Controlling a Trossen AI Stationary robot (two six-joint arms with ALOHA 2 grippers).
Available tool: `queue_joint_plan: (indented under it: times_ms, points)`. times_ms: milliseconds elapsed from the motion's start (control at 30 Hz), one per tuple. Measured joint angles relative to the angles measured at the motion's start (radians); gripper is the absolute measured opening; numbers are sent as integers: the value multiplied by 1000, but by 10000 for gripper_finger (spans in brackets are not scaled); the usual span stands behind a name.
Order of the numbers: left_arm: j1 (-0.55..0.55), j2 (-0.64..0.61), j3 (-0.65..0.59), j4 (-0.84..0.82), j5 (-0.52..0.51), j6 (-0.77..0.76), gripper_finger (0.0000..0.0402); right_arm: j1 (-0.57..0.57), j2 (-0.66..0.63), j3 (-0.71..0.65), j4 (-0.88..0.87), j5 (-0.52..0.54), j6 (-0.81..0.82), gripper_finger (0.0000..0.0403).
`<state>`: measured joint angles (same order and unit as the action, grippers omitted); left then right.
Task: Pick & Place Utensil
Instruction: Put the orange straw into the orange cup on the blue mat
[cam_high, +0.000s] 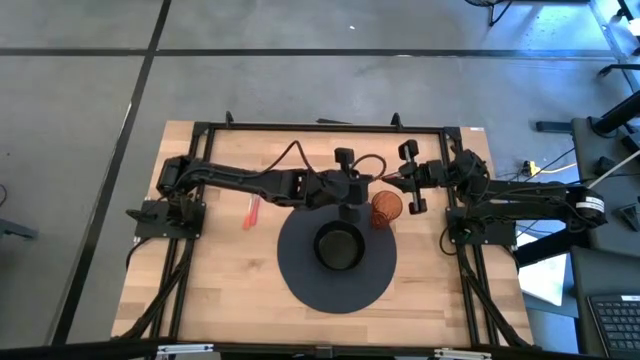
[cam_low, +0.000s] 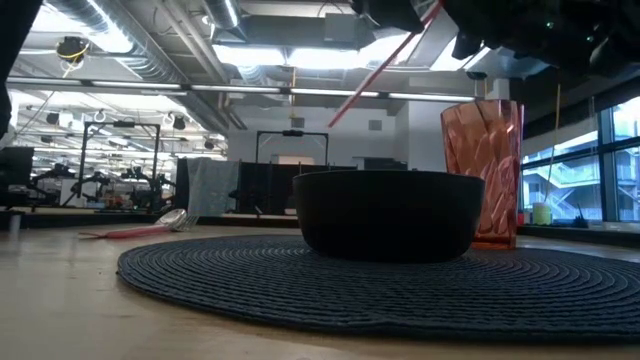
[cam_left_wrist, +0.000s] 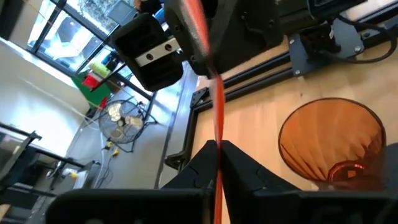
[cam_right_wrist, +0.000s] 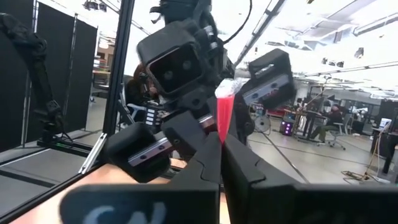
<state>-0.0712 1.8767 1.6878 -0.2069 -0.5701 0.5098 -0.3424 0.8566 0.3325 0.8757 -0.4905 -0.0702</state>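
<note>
A thin red utensil (cam_low: 380, 68) is held high above the table between both grippers, slanting in the low view. My left gripper (cam_left_wrist: 217, 163) and my right gripper (cam_right_wrist: 221, 144) are each shut on it, facing one another over the far side of the mat. Below them a ribbed orange-red cup (cam_high: 386, 208) stands upright at the mat's edge, also seen as the cup (cam_left_wrist: 333, 143). A black bowl (cam_high: 338, 247) sits on the round dark mat (cam_high: 300, 280). A second red utensil (cam_high: 250, 212) lies flat on the wood to the left. My left gripper pinches the red utensil's shaft (cam_left_wrist: 218, 134) between its two fingers, lifted clear of the table; the shaft runs on from the fingers toward the other gripper. My right gripper pinches the same utensil at its other end (cam_right_wrist: 224, 112) between its two fingers, coming level from the table's right.
A black frame (cam_high: 320, 127) borders the table's far side and both arm bases. The spare utensil (cam_low: 140, 231) lies left of the mat. Bare wood shows at the near left (cam_high: 200, 290) and near right corners.
</note>
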Motion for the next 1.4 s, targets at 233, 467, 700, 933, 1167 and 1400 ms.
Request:
queue_joint_plan:
  times_ms: [233,467,700,933,1167,1400]
  points:
    - [-52,0,0,-47,-138,9,61,0,-3,0,7,-3,-11,1]
    - [-141,-3,0,-258,-422,-44,98,0,-3,0,-5,16,-9,1]
    - [-193,-239,-196,-435,-422,-350,76,-1,-2,0,-36,8,-13,1]
    - [70,-695,-800,246,352,-449,6,-3,-2,8,-48,-11,-17,0]
    - [187,-864,-1246,800,434,-307,2,-4,-1,124,-225,-64,17,0]
    - [185,-1011,-1520,1114,316,-262,2,15,0,415,-682,-54,-52,0]
